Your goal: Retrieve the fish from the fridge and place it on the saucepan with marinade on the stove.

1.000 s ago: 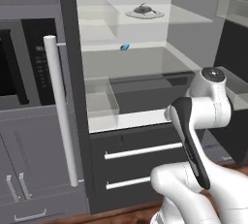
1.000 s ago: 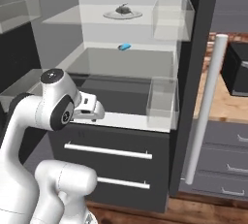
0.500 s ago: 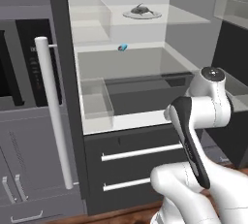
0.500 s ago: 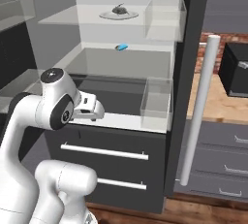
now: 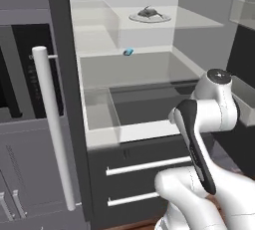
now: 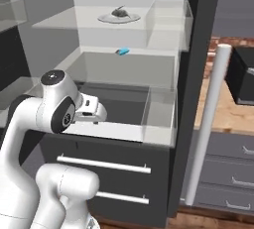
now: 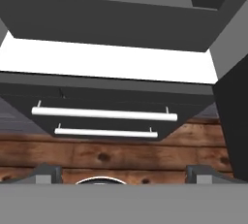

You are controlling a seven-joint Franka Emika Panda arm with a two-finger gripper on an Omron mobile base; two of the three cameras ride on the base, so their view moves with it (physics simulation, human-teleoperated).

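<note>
The fridge (image 5: 63, 74) stands open, its white inside facing me. A small dark grey fish (image 5: 148, 11) lies on a round white plate (image 5: 160, 19) on the upper shelf, which the right base view shows as well: fish (image 6: 119, 11), plate (image 6: 106, 19). My arm is folded in front of the two bottom drawers (image 5: 149, 164), well below the fish. My gripper (image 7: 123, 174) is open, looks down at the drawer handles (image 7: 104, 114) and holds nothing. The saucepan, the marinade and the stove are out of view.
A tiny bright blue object (image 5: 128, 52) lies on the middle shelf. Clear bins (image 6: 161, 111) line the fridge. The open doors' long silver handles (image 5: 52, 129) (image 6: 208, 129) flank me. A black wall oven (image 5: 15, 74) is at left, a black appliance (image 6: 243, 74) on the wooden counter at right.
The whole picture has shifted slightly and the fridge has come nearer, so the base has moved. The arm keeps its pose and the gripper stays open.
</note>
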